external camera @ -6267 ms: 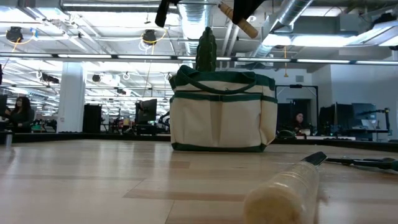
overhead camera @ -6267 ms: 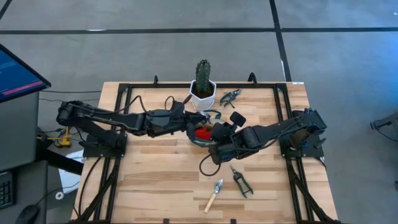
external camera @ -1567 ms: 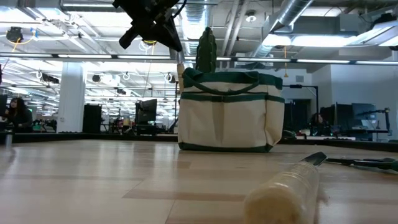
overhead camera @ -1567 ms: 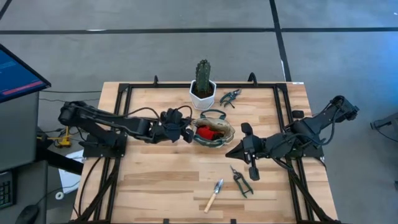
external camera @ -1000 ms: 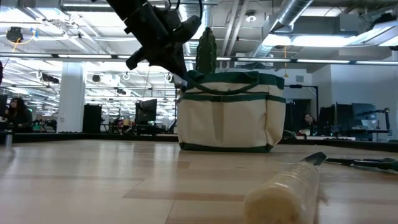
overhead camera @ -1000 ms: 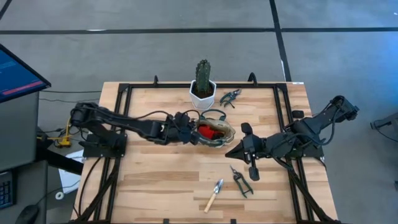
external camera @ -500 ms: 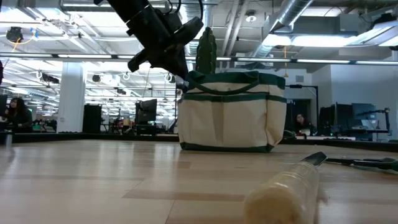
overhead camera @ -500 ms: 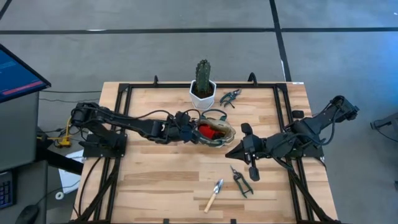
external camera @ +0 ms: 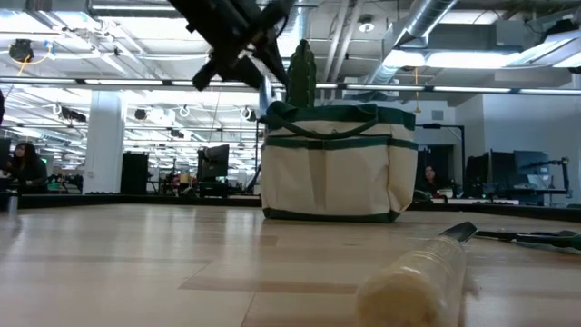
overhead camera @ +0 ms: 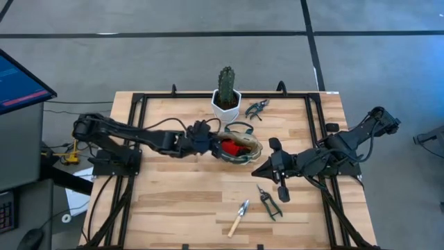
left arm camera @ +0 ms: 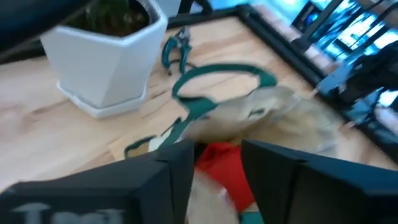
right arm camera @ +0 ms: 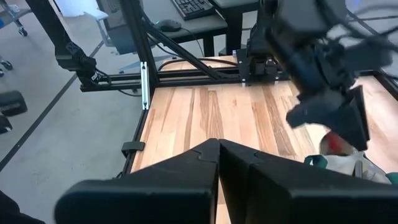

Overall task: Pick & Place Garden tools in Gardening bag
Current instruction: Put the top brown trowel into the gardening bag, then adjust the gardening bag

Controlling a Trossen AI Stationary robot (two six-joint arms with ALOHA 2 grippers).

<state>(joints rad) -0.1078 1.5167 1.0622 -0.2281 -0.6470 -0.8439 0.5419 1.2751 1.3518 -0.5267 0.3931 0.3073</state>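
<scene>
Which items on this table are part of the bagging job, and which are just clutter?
Job: gardening bag, red item inside it, trowel, dark shears, green-handled pruner, left tool at the bag's rim.
Lying about: cactus in white pot.

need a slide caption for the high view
Left gripper at the gardening bag rim; right gripper waits; trowel and shears on table.

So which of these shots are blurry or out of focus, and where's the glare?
Left wrist view: motion-smeared, the gardening bag streaky. Low view: the near wooden handle is out of focus, and bright ceiling lights glare. High view: sharp and evenly lit. Right wrist view: the left gripper slightly soft.
</scene>
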